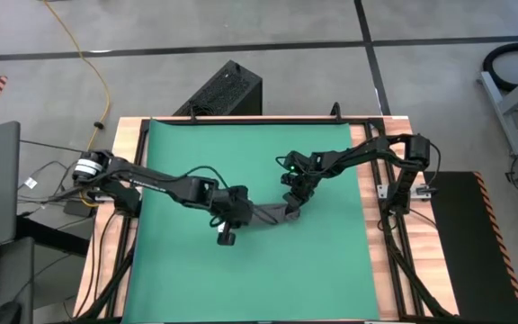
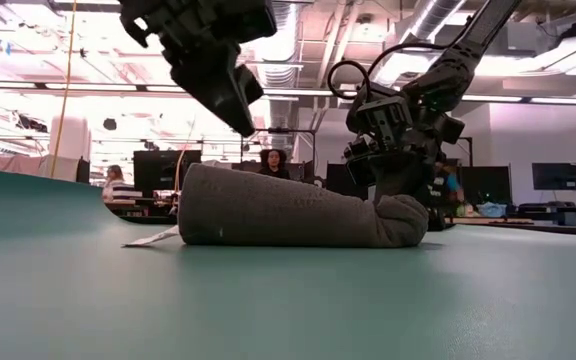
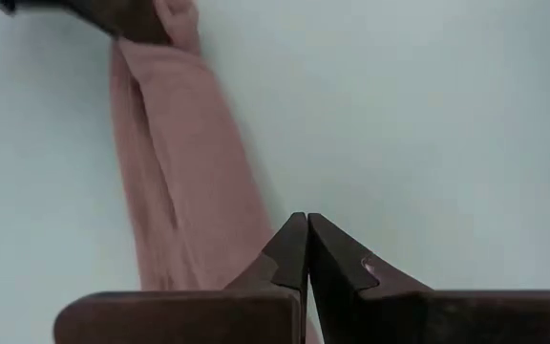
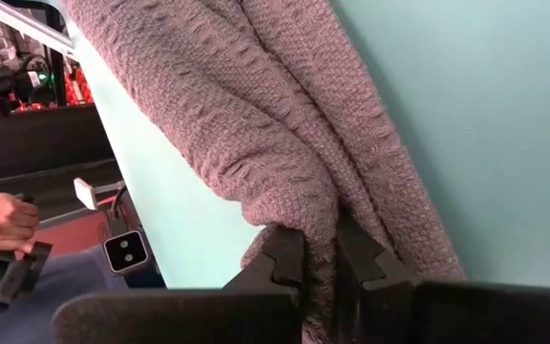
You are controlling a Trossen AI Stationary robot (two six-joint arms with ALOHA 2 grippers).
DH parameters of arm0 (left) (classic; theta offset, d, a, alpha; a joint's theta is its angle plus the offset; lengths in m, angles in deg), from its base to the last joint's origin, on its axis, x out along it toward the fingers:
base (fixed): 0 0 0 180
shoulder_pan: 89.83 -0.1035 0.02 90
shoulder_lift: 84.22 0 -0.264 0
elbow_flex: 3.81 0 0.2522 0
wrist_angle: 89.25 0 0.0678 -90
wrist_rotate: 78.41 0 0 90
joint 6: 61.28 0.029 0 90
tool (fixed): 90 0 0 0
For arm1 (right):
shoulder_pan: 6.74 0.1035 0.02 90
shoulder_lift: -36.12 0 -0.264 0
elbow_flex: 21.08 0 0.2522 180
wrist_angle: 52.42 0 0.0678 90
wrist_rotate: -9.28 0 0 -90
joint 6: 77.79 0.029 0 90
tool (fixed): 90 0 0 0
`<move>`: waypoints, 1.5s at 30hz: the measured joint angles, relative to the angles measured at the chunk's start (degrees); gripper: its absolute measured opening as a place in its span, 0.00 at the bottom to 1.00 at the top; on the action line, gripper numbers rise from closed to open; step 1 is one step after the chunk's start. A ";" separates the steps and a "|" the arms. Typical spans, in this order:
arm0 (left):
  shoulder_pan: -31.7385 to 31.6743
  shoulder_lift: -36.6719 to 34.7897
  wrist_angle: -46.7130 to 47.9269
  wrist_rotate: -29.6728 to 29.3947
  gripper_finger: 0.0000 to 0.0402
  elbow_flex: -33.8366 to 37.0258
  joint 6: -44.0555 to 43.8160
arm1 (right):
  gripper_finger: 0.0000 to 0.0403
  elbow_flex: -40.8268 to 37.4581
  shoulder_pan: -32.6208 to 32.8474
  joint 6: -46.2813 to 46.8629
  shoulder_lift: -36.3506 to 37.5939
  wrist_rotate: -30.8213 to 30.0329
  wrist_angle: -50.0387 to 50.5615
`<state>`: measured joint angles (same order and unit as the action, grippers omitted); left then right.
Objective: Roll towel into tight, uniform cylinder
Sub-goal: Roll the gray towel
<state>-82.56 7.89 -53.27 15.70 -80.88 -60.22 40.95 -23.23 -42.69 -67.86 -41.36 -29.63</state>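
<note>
Bench (image 1: 380,270) of pale wood, seen from above, its outer strips bare on both sides. Green mat (image 1: 241,162) covers most of the bench top; the half of the mat away from the arms' work and both of its side margins lie uncovered, giving open room around the work.

Left arm (image 1: 165,184) reaches in from the left edge of the bench; right arm (image 1: 367,153) reaches in from the right edge. The two meet near the mat's centre.

Towel (image 2: 288,215), dark grey, lies on the mat as a rolled cylinder, thicker at the tag end, narrowing toward the right hand and bulging at the end under the right hand. A small white tag (image 2: 151,238) projects flat onto the mat from the opposite end.

Right hand (image 4: 321,263) is down at one end of the roll, fingers (image 4: 280,258) nearly together and pinching a fold of the cloth.

Left hand (image 3: 307,250) is raised off the mat above the tag end, apart from the cloth, fingertips pressed together and holding nothing.

In the room beyond the bench, people sit at monitors (image 2: 158,170); a person's hand (image 4: 3,220) shows in the right wrist view.
</note>
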 joint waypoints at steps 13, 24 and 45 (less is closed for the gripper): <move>-0.14 6.40 -0.54 -0.94 0.00 -0.02 2.15 | 0.07 0.04 0.34 -0.62 -0.04 0.26 -0.37; -4.06 5.94 -0.68 -0.33 0.00 -0.04 3.17 | 0.07 0.15 0.37 -0.89 -0.09 -0.18 -1.18; -8.73 6.27 -8.26 0.24 0.00 10.48 -4.16 | 0.07 0.11 0.37 -1.63 -0.07 1.32 -0.91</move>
<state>-91.29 14.16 -61.54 15.94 -70.40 -64.38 41.06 -22.86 -44.32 -67.93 -40.04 -30.54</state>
